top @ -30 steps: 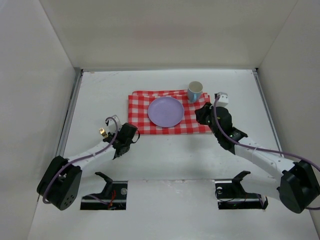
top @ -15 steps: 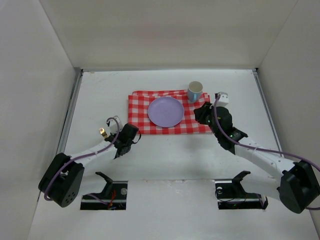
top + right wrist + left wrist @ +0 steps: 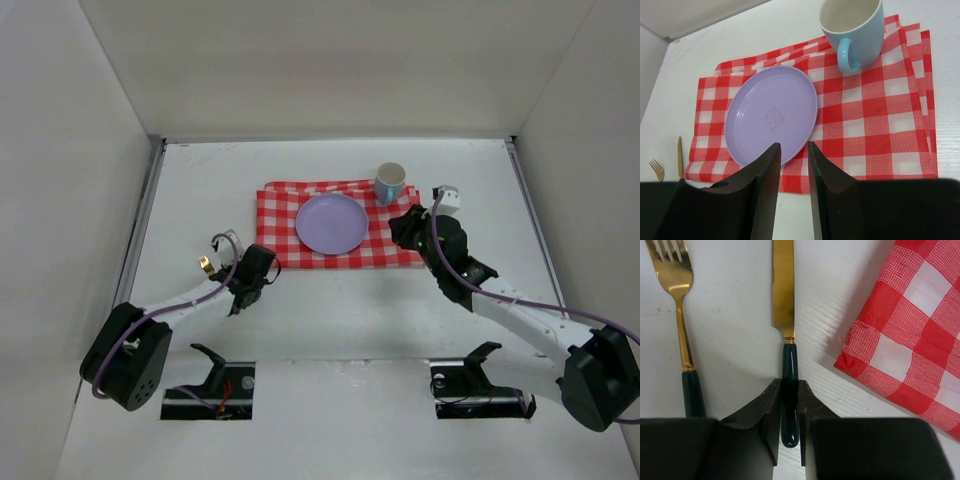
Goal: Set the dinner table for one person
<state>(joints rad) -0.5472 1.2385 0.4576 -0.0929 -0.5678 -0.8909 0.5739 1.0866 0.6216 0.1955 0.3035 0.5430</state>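
The white dinner table (image 3: pixel 330 320) fills the floor of the scene. At far left a gold fork (image 3: pixel 680 305) with a dark green handle lies on it. Beside the fork lies a matching knife (image 3: pixel 784 300), and the left gripper (image 3: pixel 788 385) is clamped on its handle. Next comes a red-and-white checked cloth (image 3: pixel 395 240) carrying a lilac plate (image 3: pixel 332 222) and a pale blue mug (image 3: pixel 389 182). The right gripper (image 3: pixel 793 147) hovers at the cloth's near right edge, jaws narrowly parted and empty.

The large, flat, matte white rectangular table (image 3: pixel 200 190) lies level, filling most of the top view; up close its surface shows faint grain and small scuffs.
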